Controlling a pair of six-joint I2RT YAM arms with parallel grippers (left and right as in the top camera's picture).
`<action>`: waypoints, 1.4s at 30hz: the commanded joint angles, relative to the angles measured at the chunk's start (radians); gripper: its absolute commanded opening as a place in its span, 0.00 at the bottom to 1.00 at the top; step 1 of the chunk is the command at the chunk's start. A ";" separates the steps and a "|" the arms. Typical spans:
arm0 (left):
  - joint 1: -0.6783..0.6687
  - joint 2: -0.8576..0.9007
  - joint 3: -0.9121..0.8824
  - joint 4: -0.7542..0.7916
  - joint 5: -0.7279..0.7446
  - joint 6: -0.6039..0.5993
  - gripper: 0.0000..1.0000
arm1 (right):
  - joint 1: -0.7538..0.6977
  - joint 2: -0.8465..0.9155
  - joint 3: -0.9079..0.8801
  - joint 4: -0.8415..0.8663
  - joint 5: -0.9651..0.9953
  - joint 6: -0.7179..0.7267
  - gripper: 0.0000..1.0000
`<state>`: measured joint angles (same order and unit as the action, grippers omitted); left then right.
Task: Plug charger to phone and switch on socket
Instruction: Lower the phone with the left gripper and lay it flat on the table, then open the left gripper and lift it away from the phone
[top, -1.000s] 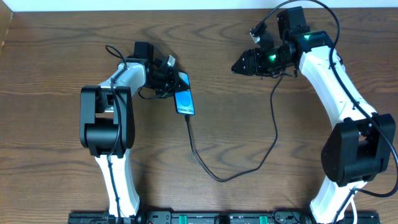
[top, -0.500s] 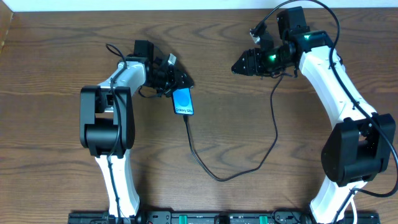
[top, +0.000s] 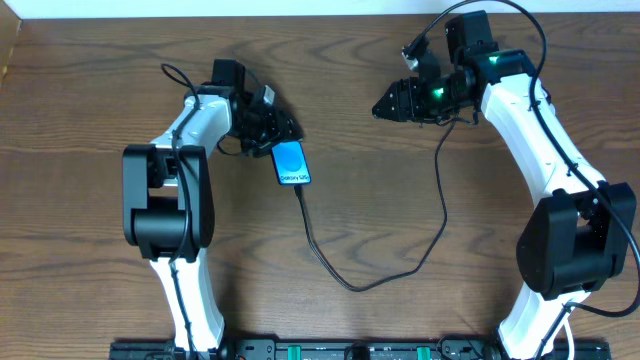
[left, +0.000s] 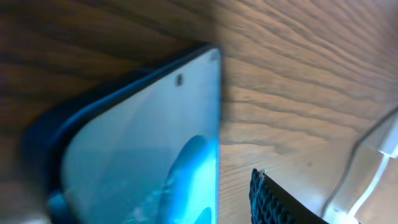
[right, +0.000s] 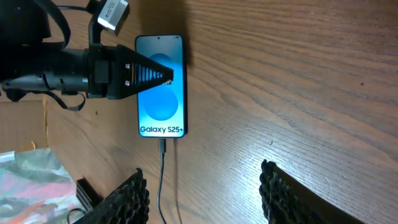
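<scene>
The phone (top: 291, 163) lies tilted on the wooden table, its blue screen up and "Galaxy S25+" readable in the right wrist view (right: 161, 87). The charger cable (top: 330, 268) is plugged into its bottom end (right: 163, 147), loops toward the table's front and climbs to the right arm, where its far end is hidden. My left gripper (top: 280, 130) stands open at the phone's top left edge; one finger (left: 273, 199) sits apart from the phone's side (left: 155, 143). My right gripper (right: 205, 196) hangs open and empty above the table at the back right (top: 385, 107). The socket is out of view.
A white cord or tag (left: 379, 149) shows at the right edge of the left wrist view. Coloured clutter (right: 25, 177) lies beyond the table's edge at the lower left of the right wrist view. Both arm bases stand at the front.
My left gripper opened and let go of the phone, then drew back up and left. The phone settled slightly lower left. The right arm has not moved.
</scene>
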<state>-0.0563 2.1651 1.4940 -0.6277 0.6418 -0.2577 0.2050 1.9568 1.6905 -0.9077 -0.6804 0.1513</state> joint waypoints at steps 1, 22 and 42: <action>0.005 0.011 -0.016 -0.023 -0.169 0.010 0.54 | 0.002 -0.002 0.013 -0.002 -0.005 -0.019 0.57; 0.005 0.003 0.031 -0.147 -0.430 0.011 0.54 | 0.003 -0.002 0.013 -0.002 -0.002 -0.019 0.57; 0.005 -0.703 0.103 -0.222 -0.449 0.010 0.55 | -0.037 -0.041 0.013 -0.037 0.101 -0.038 0.19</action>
<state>-0.0551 1.4887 1.6024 -0.8406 0.2031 -0.2577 0.2005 1.9564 1.6905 -0.9367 -0.6098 0.1375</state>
